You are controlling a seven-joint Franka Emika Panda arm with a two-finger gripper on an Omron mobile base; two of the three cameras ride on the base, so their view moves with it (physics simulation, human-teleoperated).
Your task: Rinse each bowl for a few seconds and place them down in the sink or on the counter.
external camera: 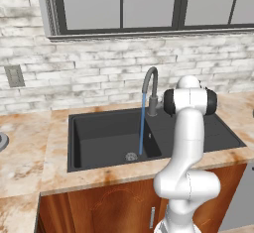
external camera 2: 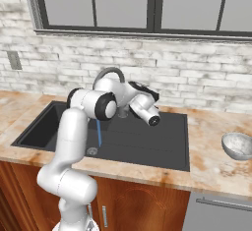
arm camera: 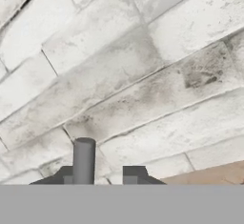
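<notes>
Water runs from the gooseneck tap (external camera: 150, 81) into the deep basin of the sink (external camera: 106, 140), so the rinse stream is ready and I judge my step in hand is fetching a bowl. The speckled bowl (external camera 2: 237, 145) sits on the counter (external camera 2: 211, 163), well off to my gripper's right and lower than it, past the flat side section of the sink. To do this well I should swing the hand away from the wall, turn it downward, and come over the bowl's rim from above before closing on one edge, keeping the wrist clear of the tap on the way out.

The arm rises, folds at the elbow, and reaches forward over the sink, with the gripper (arm camera: 107, 175) right beside the tap and aimed at the brick wall (arm camera: 143, 66). The fingers stand a little apart with the tap's grey lever between them, so I read the jaws as parted and gripping nothing.
</notes>
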